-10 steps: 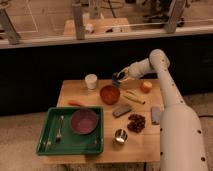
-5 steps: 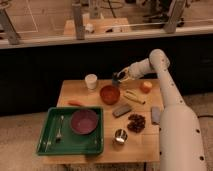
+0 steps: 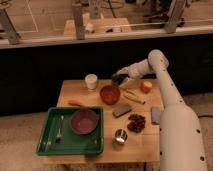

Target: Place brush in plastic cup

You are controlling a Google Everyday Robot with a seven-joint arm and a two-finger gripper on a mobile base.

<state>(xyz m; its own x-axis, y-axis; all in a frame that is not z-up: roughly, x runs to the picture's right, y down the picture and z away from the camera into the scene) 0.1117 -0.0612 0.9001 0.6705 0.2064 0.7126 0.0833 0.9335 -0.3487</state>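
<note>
the gripper (image 3: 119,79) hung over the back of the bench (image 3: 105,142), just behind the red bowl (image 3: 109,94) and to the right of the cream cup (image 3: 91,81). its fingers were spread. the brush and plastic cup could not be picked out; something dark sat at the gripper.

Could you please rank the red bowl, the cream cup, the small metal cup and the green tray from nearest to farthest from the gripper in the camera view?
The gripper hovers at the table's far edge.
1. Red bowl, just below it.
2. Cream cup, to its left at the far edge.
3. Small metal cup, near the front edge.
4. Green tray, at the front left.
</note>
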